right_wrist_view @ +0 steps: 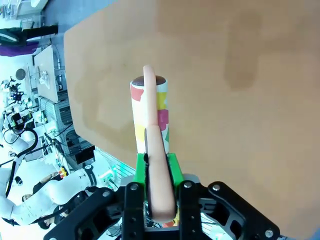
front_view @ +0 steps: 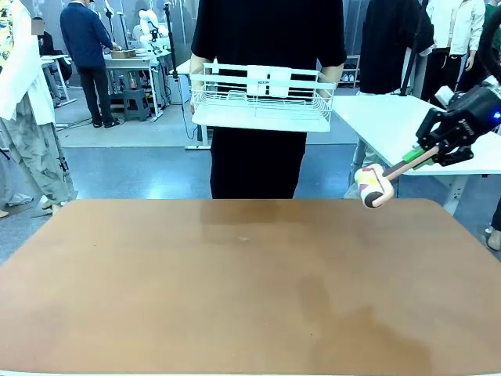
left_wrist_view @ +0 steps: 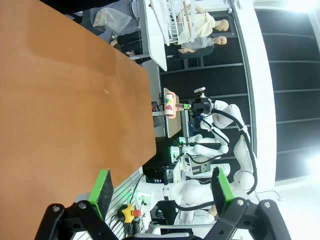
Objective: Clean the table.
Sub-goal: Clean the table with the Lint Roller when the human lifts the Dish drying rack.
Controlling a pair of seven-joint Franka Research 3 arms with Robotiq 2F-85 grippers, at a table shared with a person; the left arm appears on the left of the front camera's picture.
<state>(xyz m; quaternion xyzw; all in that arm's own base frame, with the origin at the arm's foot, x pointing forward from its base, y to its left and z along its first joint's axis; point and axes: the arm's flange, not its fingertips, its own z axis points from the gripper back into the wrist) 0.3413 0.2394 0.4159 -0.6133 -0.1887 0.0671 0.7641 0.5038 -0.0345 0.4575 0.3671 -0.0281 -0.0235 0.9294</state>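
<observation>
Right fingers [right_wrist_view: 173, 165] clamp patterned lint roller [right_wrist_view: 161, 112] over table [right_wrist_view: 240, 75].

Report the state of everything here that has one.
table: faint darker patches on top.
lint roller: aloft near the table's far right edge.
right gripper: shut on the lint roller's handle.
left gripper: open, empty.
white wire basket: held up by the person beyond the table.
</observation>
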